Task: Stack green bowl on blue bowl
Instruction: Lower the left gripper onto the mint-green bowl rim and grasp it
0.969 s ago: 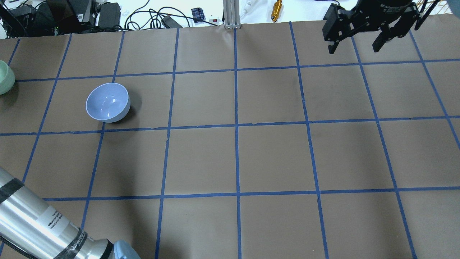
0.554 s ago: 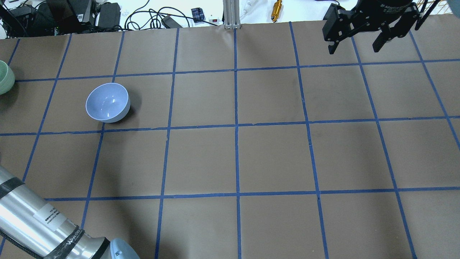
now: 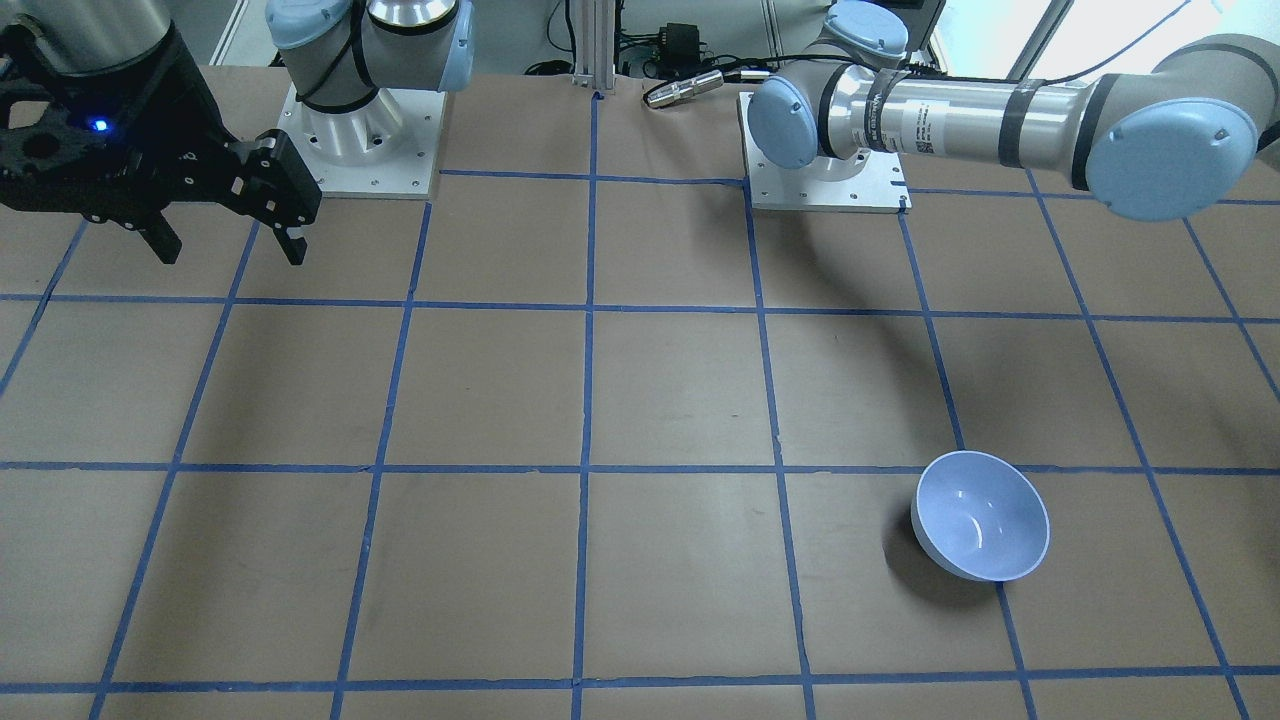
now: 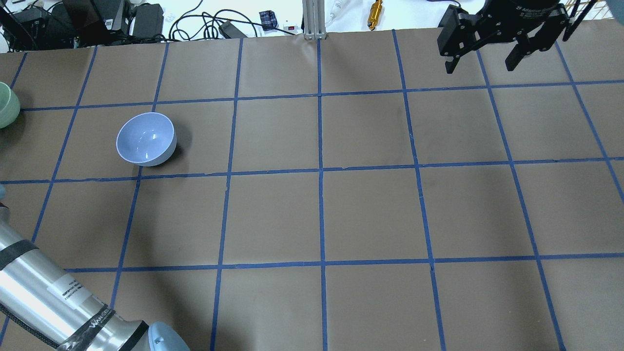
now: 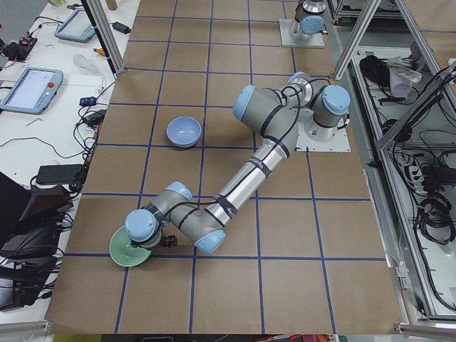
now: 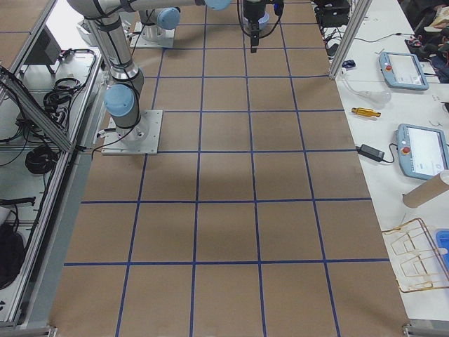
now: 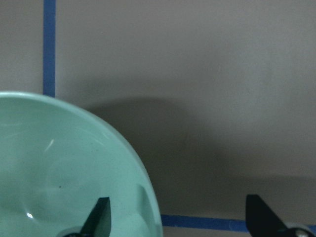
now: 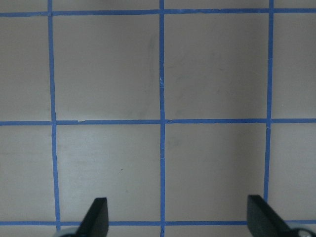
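The green bowl [image 7: 59,163] sits upright well apart from the blue bowl [image 4: 146,139], out toward the table's end on the robot's left. It holds nothing but one finger [image 7: 100,213] of the left gripper [image 7: 180,217]. The jaws are spread and straddle the rim, the second finger outside the wall, with no squeeze on it yet. Most of the bowl lies to the inner finger's side, so a pinch on the rim looks the likely next move. The blue bowl stands upright and empty, ready to receive it. The right gripper [image 4: 482,56] hangs released and empty, far off on the blue bowl's opposite side.
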Available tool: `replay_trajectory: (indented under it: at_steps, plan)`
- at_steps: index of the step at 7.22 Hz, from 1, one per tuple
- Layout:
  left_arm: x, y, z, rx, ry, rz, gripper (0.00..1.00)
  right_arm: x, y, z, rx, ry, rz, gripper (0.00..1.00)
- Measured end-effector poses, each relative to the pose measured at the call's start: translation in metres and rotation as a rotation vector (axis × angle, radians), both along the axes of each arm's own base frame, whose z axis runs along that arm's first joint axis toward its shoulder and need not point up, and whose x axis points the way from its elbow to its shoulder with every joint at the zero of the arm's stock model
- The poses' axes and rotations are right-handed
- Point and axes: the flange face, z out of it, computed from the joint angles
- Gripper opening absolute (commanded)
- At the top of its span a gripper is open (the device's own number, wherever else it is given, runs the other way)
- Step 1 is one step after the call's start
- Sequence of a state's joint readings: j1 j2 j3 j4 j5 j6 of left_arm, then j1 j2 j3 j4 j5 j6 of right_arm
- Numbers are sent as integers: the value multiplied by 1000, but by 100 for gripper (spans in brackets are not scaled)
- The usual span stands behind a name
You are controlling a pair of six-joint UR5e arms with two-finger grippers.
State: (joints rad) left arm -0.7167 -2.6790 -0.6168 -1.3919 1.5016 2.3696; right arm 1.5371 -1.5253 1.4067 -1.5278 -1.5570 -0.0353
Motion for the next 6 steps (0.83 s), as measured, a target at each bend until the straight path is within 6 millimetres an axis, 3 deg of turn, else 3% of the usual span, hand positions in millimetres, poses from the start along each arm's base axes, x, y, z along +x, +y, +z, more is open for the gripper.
replay_trajectory:
  at_steps: [1,2,6]
  plan:
    - [2,-1,-3,-5,-7,-1,14,0,0,0,0,0,0,100]
    - [4,-2,-6,-11,-15,-2,0,0,0,0,0,0,0,100]
    - [5,-3,-6,-19,-25,-9,0,0,0,0,0,0,0,100]
